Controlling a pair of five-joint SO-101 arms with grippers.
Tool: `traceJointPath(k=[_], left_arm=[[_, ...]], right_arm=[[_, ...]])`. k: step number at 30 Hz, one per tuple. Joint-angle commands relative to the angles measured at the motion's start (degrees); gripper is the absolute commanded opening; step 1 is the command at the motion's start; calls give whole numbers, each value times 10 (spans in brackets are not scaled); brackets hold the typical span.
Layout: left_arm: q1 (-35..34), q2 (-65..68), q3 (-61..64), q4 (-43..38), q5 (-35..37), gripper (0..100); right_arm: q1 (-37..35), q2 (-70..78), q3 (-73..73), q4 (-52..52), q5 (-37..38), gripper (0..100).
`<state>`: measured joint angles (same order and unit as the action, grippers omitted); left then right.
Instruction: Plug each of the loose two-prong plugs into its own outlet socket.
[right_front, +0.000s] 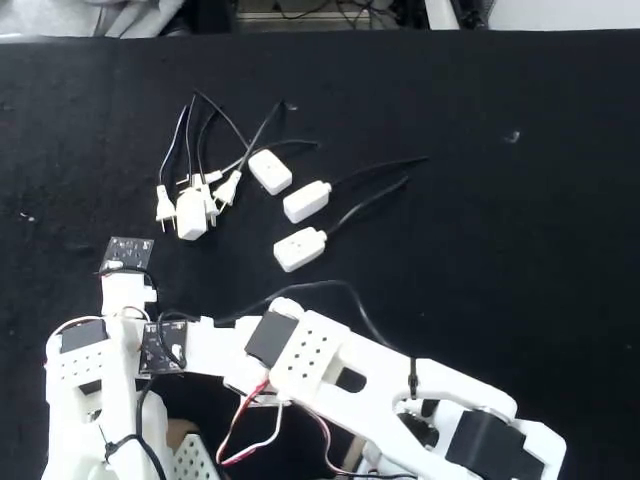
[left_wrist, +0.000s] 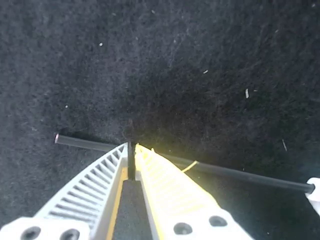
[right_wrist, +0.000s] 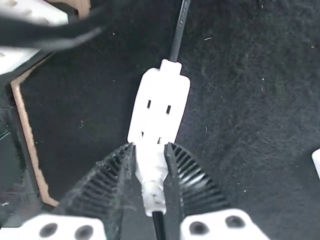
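The right tool (right_wrist: 150, 150) pinches a white plug (right_wrist: 151, 187) between its black fingers (right_wrist: 117, 172). The front of the plug touches a white socket block (right_wrist: 159, 105) at the pair of slots closest to the tool, while the other pair of slots is bare. Whether the prongs are fully in cannot be told. The block lies flat on the black desk (right_wrist: 250, 100), and its black cord (right_wrist: 178, 30) leads away from the end opposite the plug. A brown cardboard edge (right_wrist: 25, 125) runs beside the block.

The left tool (left_wrist: 131, 146) has its white and yellow fingers pressed together. Their tips sit right at a thin black cable (left_wrist: 240, 174) that lies across the desk. Whether the cable is caught between them cannot be told.

In the high view, three socket blocks lie apart from one another near the middle of the desk: the far block (right_front: 270, 170), the middle block (right_front: 307, 201) and the near block (right_front: 299, 249), each with a black cord. Just beside them is a bunch of loose white plugs (right_front: 190, 210), their cords fanning toward the far side of the desk.
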<state>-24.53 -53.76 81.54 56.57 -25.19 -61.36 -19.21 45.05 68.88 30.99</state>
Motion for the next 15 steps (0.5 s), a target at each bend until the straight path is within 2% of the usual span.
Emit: traceJointPath(k=[1,6,10,15], left_arm=[[1,6,7,-14,3,30],[1,6,7,-14,3,30],[1,6,7,-14,3,30],[1,6,7,-14,3,30]], right_arm=[[-12,36,3,14,-6,11],[29,-6,2,32,-4,11],[55,-71,-30,88,7,11],[114,-110,-22,109,26,11]])
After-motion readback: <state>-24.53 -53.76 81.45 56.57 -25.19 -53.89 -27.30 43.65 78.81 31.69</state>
